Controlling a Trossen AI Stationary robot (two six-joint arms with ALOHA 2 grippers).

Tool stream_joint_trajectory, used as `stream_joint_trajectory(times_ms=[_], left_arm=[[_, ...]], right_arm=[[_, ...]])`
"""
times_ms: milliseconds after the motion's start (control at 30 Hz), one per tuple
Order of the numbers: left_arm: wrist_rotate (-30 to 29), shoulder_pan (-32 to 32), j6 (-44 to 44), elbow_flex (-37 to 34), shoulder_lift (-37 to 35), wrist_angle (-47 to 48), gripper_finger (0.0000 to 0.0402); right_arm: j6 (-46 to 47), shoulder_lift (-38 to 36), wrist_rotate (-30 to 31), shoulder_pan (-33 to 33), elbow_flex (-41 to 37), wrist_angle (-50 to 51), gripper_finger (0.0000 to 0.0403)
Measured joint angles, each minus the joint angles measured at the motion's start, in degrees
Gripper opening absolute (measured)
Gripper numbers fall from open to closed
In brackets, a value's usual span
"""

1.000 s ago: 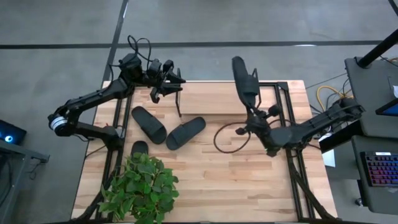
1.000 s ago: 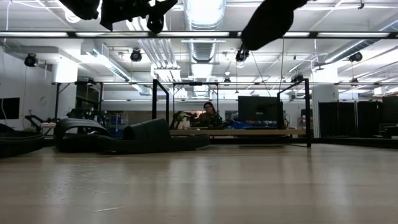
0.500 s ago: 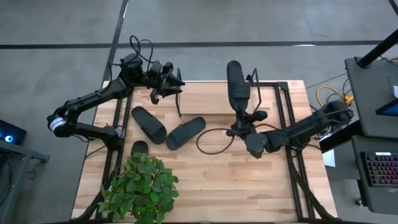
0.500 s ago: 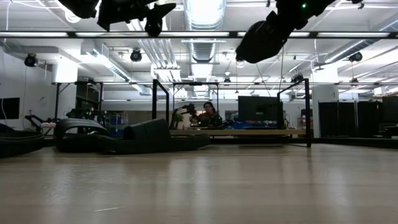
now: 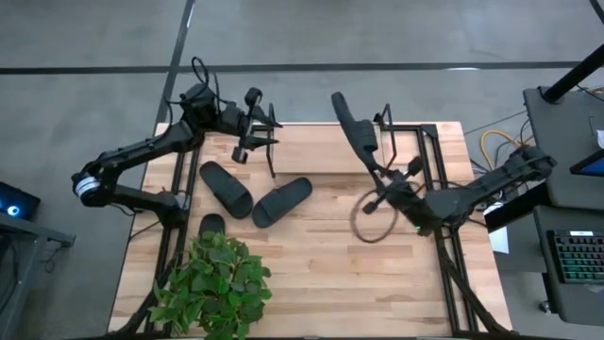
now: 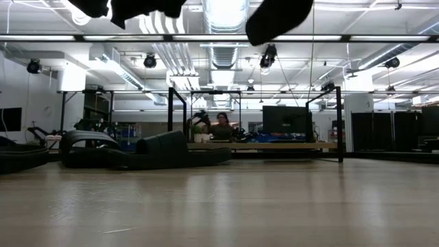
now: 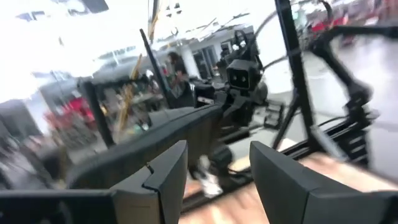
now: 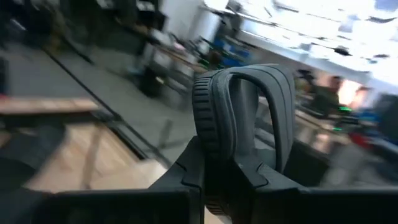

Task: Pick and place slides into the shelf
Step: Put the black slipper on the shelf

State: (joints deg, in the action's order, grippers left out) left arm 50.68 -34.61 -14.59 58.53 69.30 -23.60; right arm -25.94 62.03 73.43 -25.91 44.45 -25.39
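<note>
High view: right claw pinched one slide, held aloft over worktop's far edge, long axis slanting away from claw toward far left. Shelf rods lay just beside, under claw. Left claw spread, empty, near far-left corner; two slides flat on worktop nearer it.

Low view: carried slide hung high, clear of surface.

Right wrist view: fingers pressed on slide's sole.

Left wrist view: fingers apart, nothing between.

Judgement: right arm nearer shelf; slide needs swinging down.
</note>
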Motion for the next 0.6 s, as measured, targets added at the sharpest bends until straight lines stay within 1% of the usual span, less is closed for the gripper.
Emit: stream_joint_trajectory(times_ms=[233, 333, 400, 600], left_arm=[[-9.4, 5.9, -18.5, 1.5, 0.0, 1.1, 0.0160], [-16.4, 8.1, -29.5, 2.4, 0.5, 8.3, 0.0160], [-21.8, 9.6, -35.1, 3.7, 1.4, 13.1, 0.0160], [-31.5, 12.7, -42.3, 10.5, 4.9, 22.8, 0.0160]], right_arm=[[-0.4, -4.9, -0.3, -4.3, 0.0, 0.4, 0.0024], [0.5, -5.6, -0.4, -6.2, 0.0, 1.1, 0.0024], [0.5, -5.6, -0.3, -7.4, 0.0, 1.3, 0.0024], [0.8, -4.5, -0.1, -8.7, 0.0, 3.2, 0.0024]])
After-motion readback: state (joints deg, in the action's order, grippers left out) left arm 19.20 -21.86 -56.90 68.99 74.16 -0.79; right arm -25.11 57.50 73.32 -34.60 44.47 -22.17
